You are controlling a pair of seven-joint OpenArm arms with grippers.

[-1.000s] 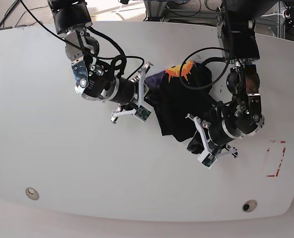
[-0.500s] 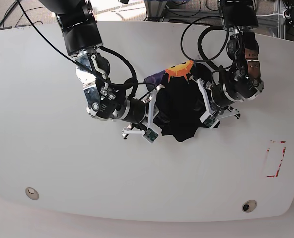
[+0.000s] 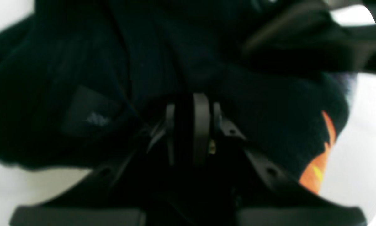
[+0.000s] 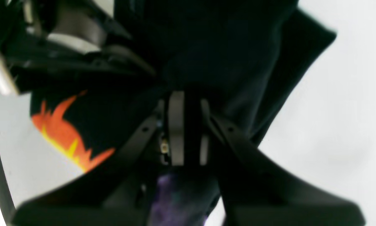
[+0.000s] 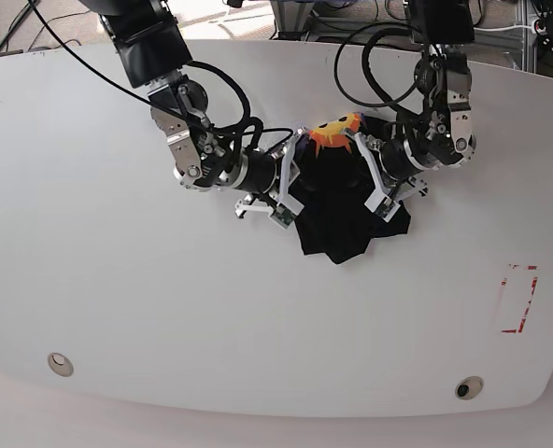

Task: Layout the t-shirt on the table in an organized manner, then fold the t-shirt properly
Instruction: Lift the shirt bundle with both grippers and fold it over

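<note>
Right gripper (image 4: 184, 103), jaws pressed together on black shirt (image 4: 225, 47); an orange-and-yellow flame print (image 4: 67, 138) shows at nine o'clock, white table (image 4: 341, 125) at three o'clock.

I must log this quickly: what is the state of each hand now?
Left hand: closed on the t-shirt.
Right hand: closed on the t-shirt.

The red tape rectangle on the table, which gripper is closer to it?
Left. The left gripper grips the t-shirt on the red tape rectangle's side; the right gripper sits farther away across the shirt.
</note>
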